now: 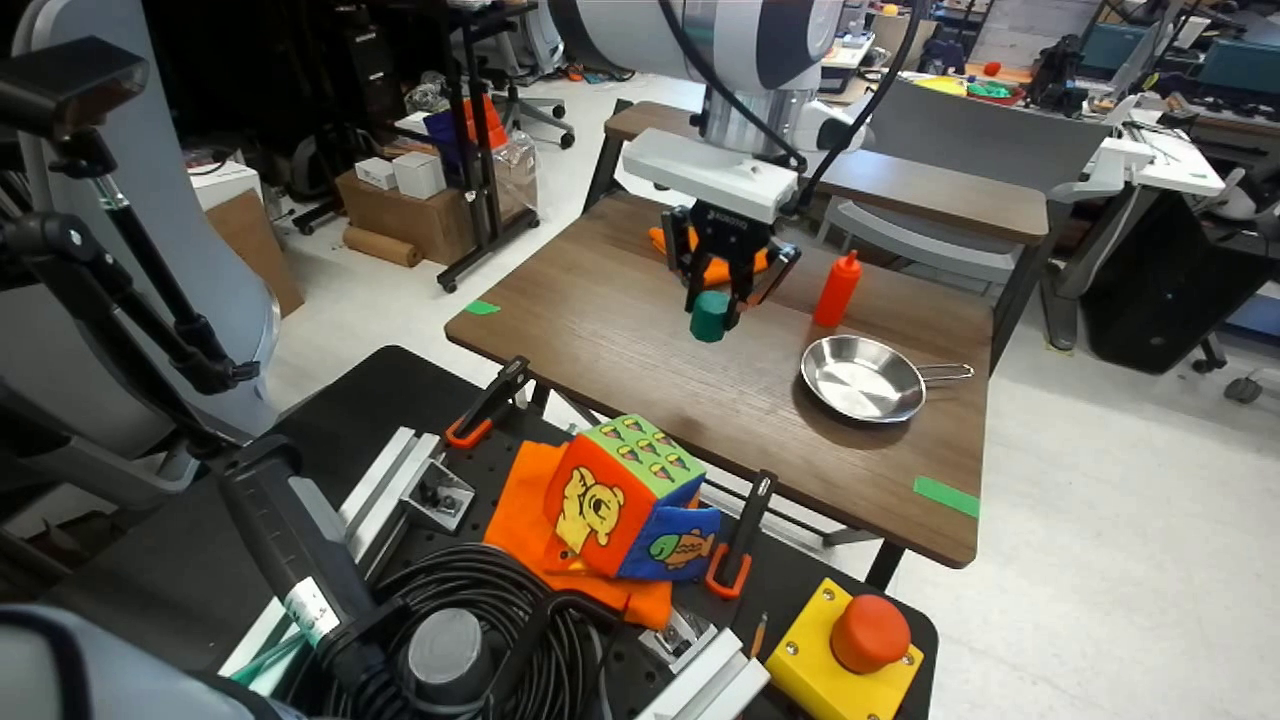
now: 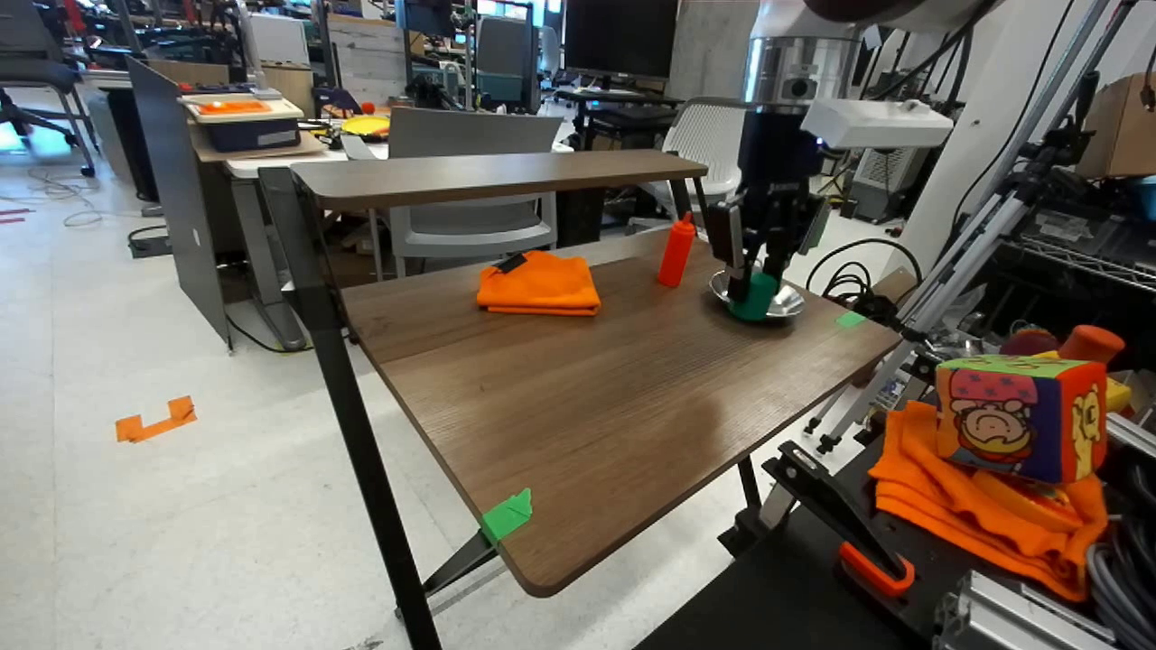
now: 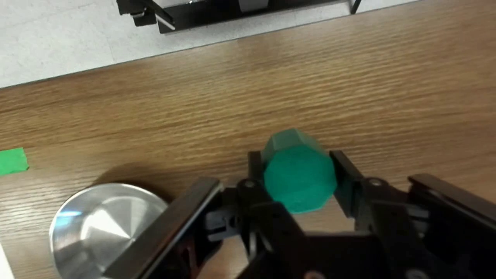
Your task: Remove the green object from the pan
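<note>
The green object, a small faceted cup-like piece, shows in both exterior views (image 1: 709, 320) (image 2: 755, 300) and in the wrist view (image 3: 300, 178). My gripper (image 1: 713, 308) is shut on it; in the wrist view the two fingertips (image 3: 297, 168) press its sides. It is held above the wooden table, apart from the pan. The shiny silver pan (image 1: 862, 380) stands on the table with its wire handle pointing away; nothing shows inside it. In the wrist view the pan (image 3: 110, 224) is at lower left, partly hidden by a finger. In an exterior view the green object covers part of the pan (image 2: 789, 304).
A red squeeze bottle (image 1: 838, 290) stands beside the pan. A folded orange cloth (image 2: 539, 284) lies on the table behind the gripper. A raised shelf (image 2: 497, 176) runs along the table's far edge. Clamps and a soft cube (image 1: 625, 500) are on the black bench.
</note>
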### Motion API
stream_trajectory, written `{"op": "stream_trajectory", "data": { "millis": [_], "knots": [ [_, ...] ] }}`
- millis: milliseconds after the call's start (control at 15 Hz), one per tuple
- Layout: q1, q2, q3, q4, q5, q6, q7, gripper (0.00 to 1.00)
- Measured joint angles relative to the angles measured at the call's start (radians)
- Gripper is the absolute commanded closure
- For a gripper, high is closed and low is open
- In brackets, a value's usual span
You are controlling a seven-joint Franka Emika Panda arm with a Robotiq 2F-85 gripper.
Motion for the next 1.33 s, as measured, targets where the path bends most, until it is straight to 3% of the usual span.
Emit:
{"op": "stream_trajectory", "data": {
  "millis": [733,800,933,1133,1333],
  "knots": [
    [0.009,0.165,-0.018,0.001,-0.058,0.123,0.005,0.8],
    [0.01,0.166,-0.022,0.003,-0.058,0.124,0.005,0.3],
    [0.018,0.167,-0.032,0.005,-0.06,0.124,0.007,0.23],
    [0.032,0.157,-0.04,-0.004,-0.066,0.121,0.009,0.01],
    [0.03,0.072,-0.039,-0.051,-0.052,0.092,0.009,0.0]
  ]
}}
